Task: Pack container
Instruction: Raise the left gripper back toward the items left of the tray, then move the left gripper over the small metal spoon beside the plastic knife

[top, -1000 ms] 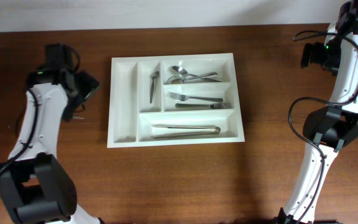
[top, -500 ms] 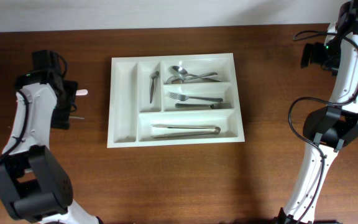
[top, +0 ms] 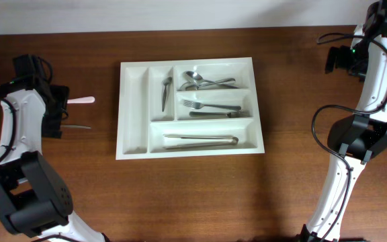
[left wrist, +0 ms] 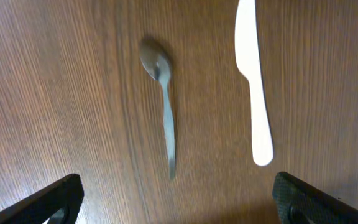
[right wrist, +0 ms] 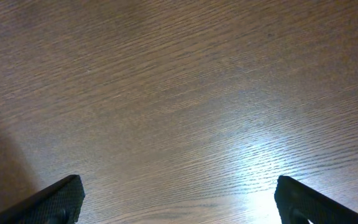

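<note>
Spoon and knife are lying unpacked at nine o'clock of the container. You're aiming the left gripper at them — released wide, likely for a pick.

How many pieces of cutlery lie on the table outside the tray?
2. A white knife and a metal spoon lie side by side, apart, left of the tray. The left arm may hide others.

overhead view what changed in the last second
The left arm swung away from the tray toward the table's left edge, uncovering a white plastic knife lying beside a small metal spoon. The left claw is open and empty; nothing was picked up or released. The right arm, tray and its cutlery stayed put.
</note>
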{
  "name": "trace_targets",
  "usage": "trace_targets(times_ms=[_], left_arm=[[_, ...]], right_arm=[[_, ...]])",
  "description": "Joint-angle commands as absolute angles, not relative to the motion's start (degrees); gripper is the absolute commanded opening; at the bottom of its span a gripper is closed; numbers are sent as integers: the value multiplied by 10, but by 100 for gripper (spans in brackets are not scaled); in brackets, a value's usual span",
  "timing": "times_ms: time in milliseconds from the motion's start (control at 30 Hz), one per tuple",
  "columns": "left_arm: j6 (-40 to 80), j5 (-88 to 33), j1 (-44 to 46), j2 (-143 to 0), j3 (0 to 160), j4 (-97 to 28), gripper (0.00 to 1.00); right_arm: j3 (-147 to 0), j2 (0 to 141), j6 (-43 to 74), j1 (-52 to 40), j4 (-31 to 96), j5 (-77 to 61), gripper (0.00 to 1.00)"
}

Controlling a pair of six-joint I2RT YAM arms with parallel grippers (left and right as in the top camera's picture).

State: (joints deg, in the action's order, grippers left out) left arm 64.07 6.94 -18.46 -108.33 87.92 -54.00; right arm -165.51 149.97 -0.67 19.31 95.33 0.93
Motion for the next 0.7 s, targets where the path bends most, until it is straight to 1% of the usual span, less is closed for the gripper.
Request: trace_targets(times_ms=[0, 133, 233, 367, 667], left_arm=[[629, 30, -185, -1090, 890, -555, 99], [643, 26, -185, -1090, 890, -556, 99], [721, 27, -186, -1090, 890, -567, 99], [775, 28, -186, -1092, 890, -573, 99], [778, 44, -189, -1149, 890, -613, 99]], right_arm=[[-1651, 1487, -11, 195, 952, 4, 99], [-1651, 1487, -11, 195, 952, 4, 99], [-1651, 1487, -11, 195, 952, 4, 99], [-1651, 1487, -11, 195, 952, 4, 99], [-1651, 1487, -11, 195, 952, 4, 99]])
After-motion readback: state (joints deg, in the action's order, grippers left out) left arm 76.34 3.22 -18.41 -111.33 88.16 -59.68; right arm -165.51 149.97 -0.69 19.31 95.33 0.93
